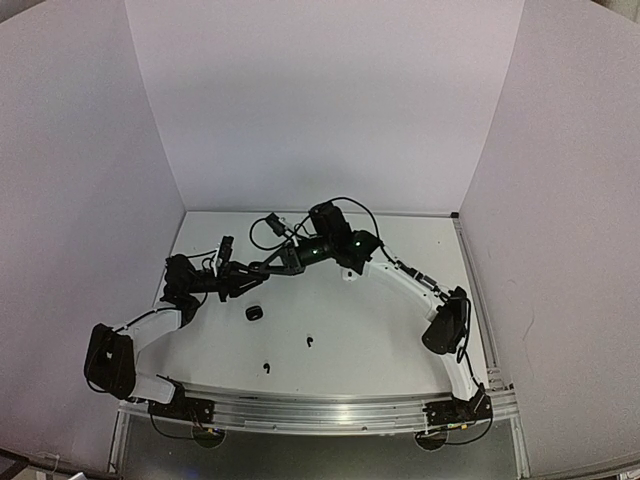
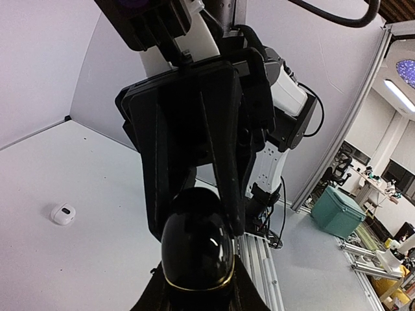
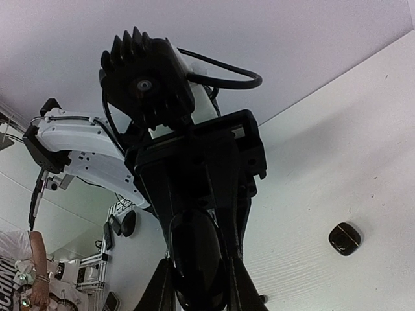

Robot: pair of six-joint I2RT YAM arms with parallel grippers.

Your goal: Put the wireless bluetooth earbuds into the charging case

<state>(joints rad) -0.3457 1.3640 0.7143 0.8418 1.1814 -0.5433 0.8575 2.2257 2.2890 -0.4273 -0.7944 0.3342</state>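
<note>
A glossy black case with a thin gold seam sits closest to both wrist cameras, raised above the counter between the two arms. The left fingers are clenched on one end of it. The right fingers press in on the opposite end, grasping it too. A black earbud and a second earbud lie loose on the counter toward the arm bases, well apart from the held case. Another black case and a small white case rest on the counter.

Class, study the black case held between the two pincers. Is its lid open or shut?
Shut: the black case is one smooth rounded shell with only a thin gold seam line, no lid raised.
</note>
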